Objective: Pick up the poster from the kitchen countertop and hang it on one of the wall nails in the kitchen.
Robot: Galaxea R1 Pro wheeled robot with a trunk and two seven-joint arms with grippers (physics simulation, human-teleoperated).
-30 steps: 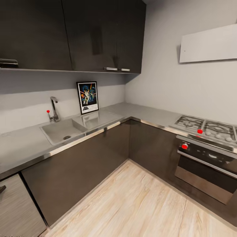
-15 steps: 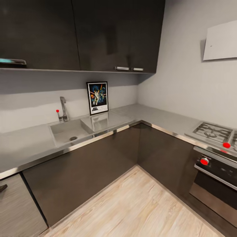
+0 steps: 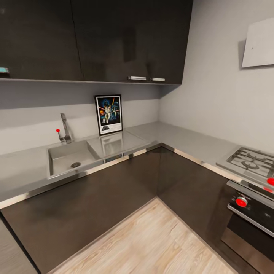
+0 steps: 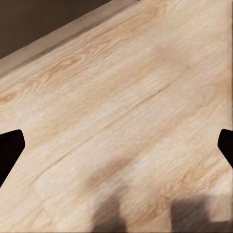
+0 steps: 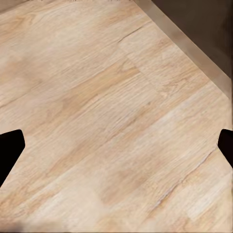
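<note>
The poster (image 3: pixel 109 114), a framed Star Wars print with a white inner border, stands upright against the back wall on the grey kitchen countertop (image 3: pixel 182 139), just beside the steel sink (image 3: pixel 68 159). In the left wrist view my left gripper (image 4: pixel 116 145) is open, its dark fingertips (image 4: pixel 9 150) far apart over pale wood floor. My right gripper (image 5: pixel 116 145) is likewise open above the floor, fingertips (image 5: pixel 9 148) at the picture's edges. Both grippers are empty and far from the poster.
A faucet (image 3: pixel 65 128) with a red knob stands behind the sink. Dark upper cabinets (image 3: pixel 114 38) hang over the counter. A gas hob (image 3: pixel 251 161) and oven (image 3: pixel 247 220) sit at right under a white wall panel (image 3: pixel 260 43). Wood floor (image 3: pixel 152 239) lies before the cabinets.
The whole head view has shifted: the camera has turned and come nearer the counter corner, so the hob has slid rightward. The poster itself has not moved.
</note>
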